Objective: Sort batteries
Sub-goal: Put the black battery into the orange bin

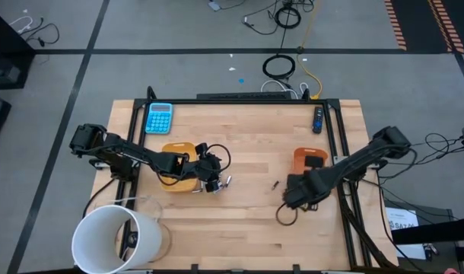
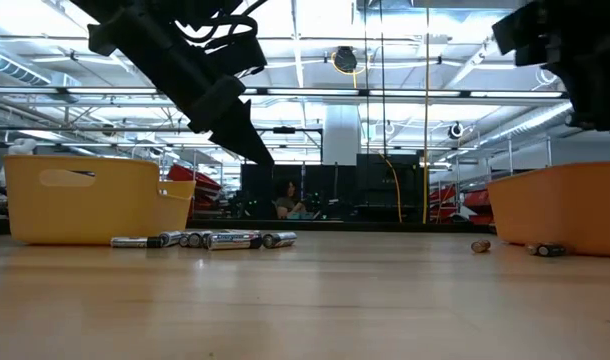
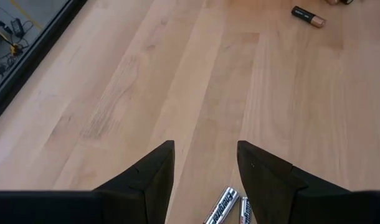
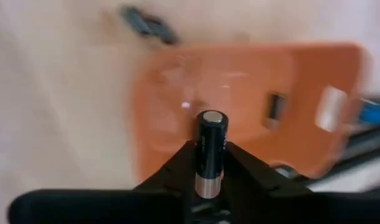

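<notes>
Roughly, from the table's left side to its right:

White bucket (image 1: 114, 238): stands at the near left corner of the table (image 1: 247, 236), overhanging its edge; what it holds cannot be told.

Blue calculator (image 1: 159, 118): lies at the far left corner, close to the black frame rail.

Left orange tray (image 1: 176, 151): sits left of centre, largely covered from above by the left arm; its contents are hidden (the low view shows only its outer wall (image 2: 85, 198)).

Left gripper (image 1: 217, 183): hangs just off that tray's right edge, its two dark fingers (image 3: 143, 177) spread apart with nothing between them.

Silvery batteries (image 2: 207, 240): a short row lies on the wood beside the left tray, right under the left gripper; two of them show between its fingers in the left wrist view (image 3: 222, 205).

Loose dark batteries: one (image 1: 275, 184) lies on bare wood between the two arms, apart from both trays, and the low view shows another (image 2: 547, 249) close by the right tray.

Right gripper (image 1: 299, 192): near the right tray's near end, fingers clamped on a dark battery (image 4: 210, 152) that stands upright between them.

Right orange tray (image 1: 309, 158): near the right edge; a dark battery lies inside it in the right wrist view (image 4: 240, 87), though that view is blurred.

Open room: broad bare wood across the middle and the near side.
</notes>
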Robot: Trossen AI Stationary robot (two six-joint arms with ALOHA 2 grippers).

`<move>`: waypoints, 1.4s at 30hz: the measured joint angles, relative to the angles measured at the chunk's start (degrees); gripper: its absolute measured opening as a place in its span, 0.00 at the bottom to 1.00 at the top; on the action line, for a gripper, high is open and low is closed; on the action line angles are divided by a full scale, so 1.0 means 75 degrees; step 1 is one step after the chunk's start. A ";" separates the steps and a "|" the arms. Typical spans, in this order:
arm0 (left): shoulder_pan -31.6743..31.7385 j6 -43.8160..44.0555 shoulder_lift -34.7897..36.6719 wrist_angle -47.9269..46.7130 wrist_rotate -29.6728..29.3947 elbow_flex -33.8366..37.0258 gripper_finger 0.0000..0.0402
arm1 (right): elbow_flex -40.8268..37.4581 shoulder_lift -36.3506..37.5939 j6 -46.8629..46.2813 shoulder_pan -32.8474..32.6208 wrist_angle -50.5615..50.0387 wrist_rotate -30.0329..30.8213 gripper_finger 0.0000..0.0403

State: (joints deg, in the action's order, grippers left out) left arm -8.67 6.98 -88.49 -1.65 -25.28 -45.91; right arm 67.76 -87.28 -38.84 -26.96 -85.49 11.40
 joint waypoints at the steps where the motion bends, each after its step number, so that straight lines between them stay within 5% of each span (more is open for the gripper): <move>1: 0.0001 0.0001 0.0000 -0.0001 0.0000 0.0000 0.46 | -0.0176 0.0174 -0.0118 -0.0012 0.0000 0.0128 0.23; 6: -0.0006 0.0023 0.0000 -0.0050 0.0079 0.0000 0.46 | -0.0602 0.0631 -0.0267 0.0111 0.0173 0.0049 0.38; 12: -0.0012 0.0027 0.0000 -0.0011 0.0114 0.0000 0.46 | 0.0140 0.0344 0.0808 0.0401 0.1033 0.0313 0.49; 17: -0.0012 0.0032 0.0000 0.0215 0.0119 0.0000 0.46 | 0.0555 -0.0546 0.2752 0.0603 0.2731 0.0537 0.46; 26: -0.0012 0.0022 0.0000 0.0235 0.0144 0.0000 0.46 | 0.0613 -0.1934 0.4938 0.1487 0.3134 0.0218 0.36; 42: -0.0159 0.0023 0.0000 -0.0291 0.0143 0.0000 0.46 | -0.0269 -0.2368 0.5733 0.1891 0.4330 -0.0592 0.35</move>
State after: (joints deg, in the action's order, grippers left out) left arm -9.86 7.16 -88.49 -3.83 -24.21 -45.91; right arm 65.74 -105.03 4.16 -12.78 -53.01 6.96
